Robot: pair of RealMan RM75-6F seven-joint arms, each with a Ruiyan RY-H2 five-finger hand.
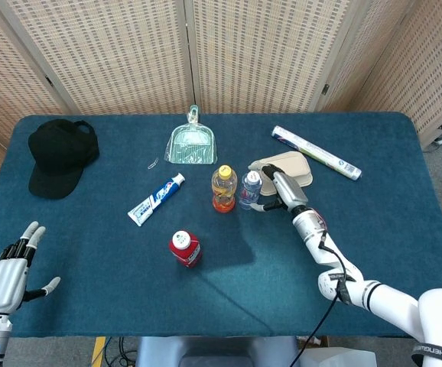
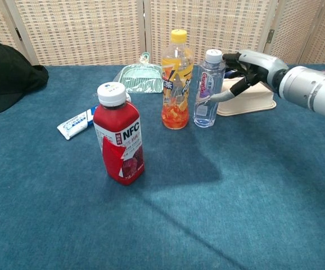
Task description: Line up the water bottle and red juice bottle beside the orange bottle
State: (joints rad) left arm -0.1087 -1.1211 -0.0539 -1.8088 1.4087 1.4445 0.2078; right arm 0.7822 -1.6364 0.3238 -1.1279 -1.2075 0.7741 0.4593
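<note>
Water bottle (image 2: pixel 208 88): upright on the bench (image 1: pixel 374 229), just beside the orange bottle (image 2: pixel 176 80) at its 3 o'clock in the chest view.
Red juice bottle (image 2: pixel 119 135): upright, apart from the pair, at about 7 o'clock of the orange bottle in the head view.
Right hand (image 2: pixel 250 72): just at 3 o'clock of the water bottle, fingers (image 2: pixel 223 96) spread, holding nothing; one fingertip near or touching it, cannot tell.
Left hand (image 1: pixel 5 274): near bench corner, fingers spread, holding nothing.
Tray (image 1: pixel 294 164): behind the right hand.
</note>
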